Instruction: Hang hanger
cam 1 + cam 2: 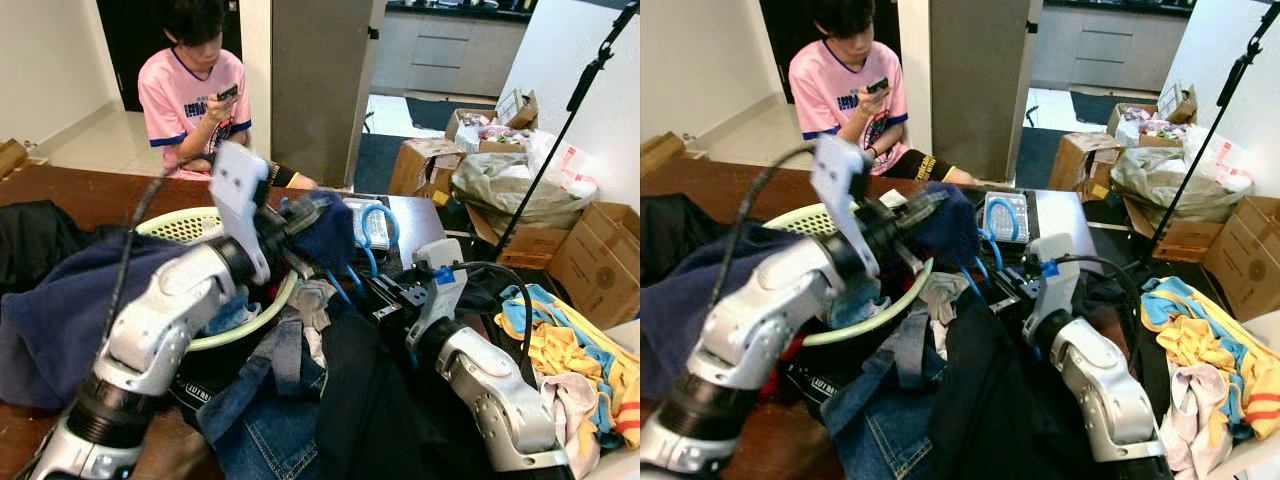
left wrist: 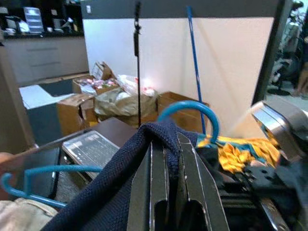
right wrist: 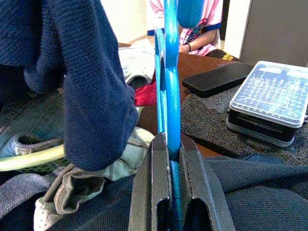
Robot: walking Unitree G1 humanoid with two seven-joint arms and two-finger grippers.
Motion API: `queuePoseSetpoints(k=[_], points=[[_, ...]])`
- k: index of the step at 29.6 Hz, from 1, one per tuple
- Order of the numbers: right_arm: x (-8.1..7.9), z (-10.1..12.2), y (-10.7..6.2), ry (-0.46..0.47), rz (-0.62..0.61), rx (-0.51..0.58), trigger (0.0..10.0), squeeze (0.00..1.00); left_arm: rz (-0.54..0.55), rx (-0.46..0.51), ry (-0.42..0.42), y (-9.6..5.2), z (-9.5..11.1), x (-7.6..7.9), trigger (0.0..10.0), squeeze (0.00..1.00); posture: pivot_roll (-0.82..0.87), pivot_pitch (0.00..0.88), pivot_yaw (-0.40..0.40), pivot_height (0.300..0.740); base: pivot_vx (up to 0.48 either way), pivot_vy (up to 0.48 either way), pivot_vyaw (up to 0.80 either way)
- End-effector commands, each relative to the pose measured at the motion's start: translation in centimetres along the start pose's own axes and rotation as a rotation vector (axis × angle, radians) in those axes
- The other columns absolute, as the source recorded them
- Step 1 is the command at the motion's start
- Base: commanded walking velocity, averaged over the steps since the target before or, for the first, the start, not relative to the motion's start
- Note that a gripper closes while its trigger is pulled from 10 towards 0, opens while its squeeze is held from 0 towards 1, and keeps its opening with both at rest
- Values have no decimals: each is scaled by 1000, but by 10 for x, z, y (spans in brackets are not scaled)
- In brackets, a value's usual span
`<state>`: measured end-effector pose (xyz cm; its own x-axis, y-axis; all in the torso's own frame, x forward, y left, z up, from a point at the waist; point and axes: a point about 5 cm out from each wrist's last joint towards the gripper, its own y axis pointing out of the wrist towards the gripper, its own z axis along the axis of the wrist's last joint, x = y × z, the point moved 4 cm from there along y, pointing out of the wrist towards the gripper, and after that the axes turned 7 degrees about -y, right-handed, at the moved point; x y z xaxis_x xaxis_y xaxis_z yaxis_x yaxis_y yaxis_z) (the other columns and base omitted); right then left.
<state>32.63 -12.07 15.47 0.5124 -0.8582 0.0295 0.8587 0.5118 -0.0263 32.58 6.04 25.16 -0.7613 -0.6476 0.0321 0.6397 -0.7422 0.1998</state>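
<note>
The blue hanger (image 3: 167, 96) stands over the middle of the dark wooden table (image 1: 80, 190), its hook (image 2: 190, 113) curving up beside a navy sweater (image 1: 950, 225). The right gripper (image 3: 171, 192) pinches the hanger's lower bar between its two black fingers, pressed tight against the plastic. The left gripper (image 2: 171, 192) is pressed together on a fold of the navy sweater, holding the cloth up just above the hanger.

Below both arms lies a heap of clothes: blue jeans (image 1: 262, 420), a black garment (image 1: 990, 410) and a pale green laundry basket (image 1: 190, 225) partly under the left arm. Just past the hanger on the table sit a clear plastic case (image 3: 272, 94) on a dark box and a black phone (image 3: 216, 79).

To the right, a pile of yellow and blue cloth (image 1: 575, 345) lies on a lighter surface. Beyond it stand cardboard boxes (image 1: 595, 255) and a black stand pole (image 2: 138, 67). A person in a pink shirt (image 1: 185, 95) sits behind the table, holding a phone.
</note>
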Motion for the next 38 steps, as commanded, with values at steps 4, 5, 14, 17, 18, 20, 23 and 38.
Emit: queuePoseSetpoints(k=[4, 5, 14, 17, 18, 20, 23, 38], points=[[-1, -14, -2, 21, 3, -57, 10000, 0, -77, -144, 16, -9, -31, 15, 10000, 322, 31, 12, -34, 740, 0, 0, 0], [-2, -14, -1, 23, 5, -59, 10000, 0, -121, -200, 22, -18, -37, 19, 10000, 1000, 31, 14, -36, 740, 0, 0, 0], [-1, -14, -1, 30, 6, -65, 10000, 0, -185, -252, 55, -45, -17, 13, 10000, 1000, 33, 17, -37, 740, 0, 0, 0], [-1, -15, -2, 33, 8, -66, 10000, 0, -169, -180, 72, -62, 21, -4, 10000, 1000, 38, 22, -39, 740, 0, 0, 0], [-1, -15, -2, 33, 8, -66, 10000, 0, -169, -180, 72, -62, 21, -4, 10000, 1000, 38, 22, -39, 740, 0, 0, 0], [-1, -14, -3, 39, 8, -67, 10000, 0, -56, -155, 152, -78, 48, -31, 10000, 1000, 47, 30, -40, 740, 0, 0, 0], [-1, -14, -3, 46, 14, -70, 10000, 0, 272, -173, 320, -114, 76, -92, 10000, 1000, 54, 34, -49, 740, 0, 0, 0], [2, -12, -6, 45, 28, -83, 10000, 0, 683, -288, 304, -184, 22, -178, 10000, 0, 41, 57, -81, 740, 0, 0, 0]])
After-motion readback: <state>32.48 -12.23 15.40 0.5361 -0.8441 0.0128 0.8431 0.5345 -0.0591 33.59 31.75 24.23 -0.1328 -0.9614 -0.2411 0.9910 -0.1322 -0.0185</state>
